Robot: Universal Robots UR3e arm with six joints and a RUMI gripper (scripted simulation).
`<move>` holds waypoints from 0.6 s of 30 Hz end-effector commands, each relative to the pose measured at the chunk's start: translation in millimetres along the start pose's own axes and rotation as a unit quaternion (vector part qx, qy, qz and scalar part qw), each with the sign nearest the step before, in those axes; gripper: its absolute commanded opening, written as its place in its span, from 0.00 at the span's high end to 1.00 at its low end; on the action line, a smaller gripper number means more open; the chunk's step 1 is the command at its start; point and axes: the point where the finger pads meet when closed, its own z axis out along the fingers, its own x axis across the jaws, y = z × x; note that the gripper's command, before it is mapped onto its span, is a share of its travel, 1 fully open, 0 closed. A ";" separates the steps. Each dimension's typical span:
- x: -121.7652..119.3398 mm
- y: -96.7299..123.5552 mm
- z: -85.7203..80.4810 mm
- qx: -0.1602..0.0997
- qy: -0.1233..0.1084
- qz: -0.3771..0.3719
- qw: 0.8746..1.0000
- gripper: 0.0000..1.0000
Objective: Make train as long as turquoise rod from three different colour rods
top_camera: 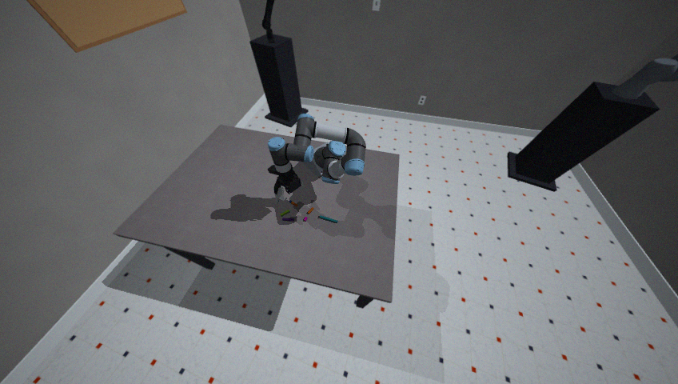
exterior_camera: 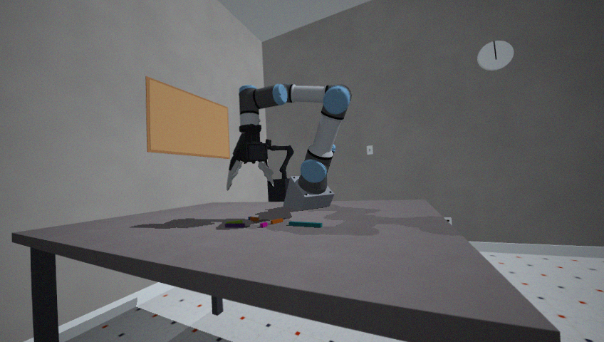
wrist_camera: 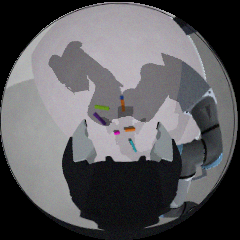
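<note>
My gripper is open and empty, high above the rods. A blue rod lies end to end with an orange rod, in line and touching or nearly so. A lime rod and a purple rod lie apart to their left in the wrist view. A magenta rod lies near a second orange rod. The turquoise rod lies apart.
The arm's base stands on the table behind the rods. The arm's shadows fall over part of the rods and the table top. The table's front edge is well in front of the rods.
</note>
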 end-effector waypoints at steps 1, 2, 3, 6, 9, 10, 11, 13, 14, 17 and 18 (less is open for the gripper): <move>-3.5 -1.2 -0.4 0.002 0.000 0.054 0.999 0.00; -4.3 -1.4 -0.3 0.002 0.000 0.068 0.998 0.00; -5.2 -1.5 -0.3 0.002 0.000 0.082 0.997 0.00; -7.9 -1.9 0.1 0.002 0.000 0.129 0.992 0.00; -10.8 -2.2 0.5 0.002 0.000 0.176 0.984 0.00; -11.7 -2.3 0.7 0.002 0.000 0.191 0.982 0.00; -12.6 -2.3 0.9 0.002 0.000 0.205 0.979 0.00; -12.6 -2.3 0.9 0.002 0.000 0.205 0.979 0.00; -13.8 -2.3 1.1 0.003 0.000 0.223 0.975 0.00; -17.4 -2.2 2.0 0.003 -0.001 0.278 0.961 0.00; -18.3 -2.1 2.2 0.003 -0.001 0.291 0.957 0.00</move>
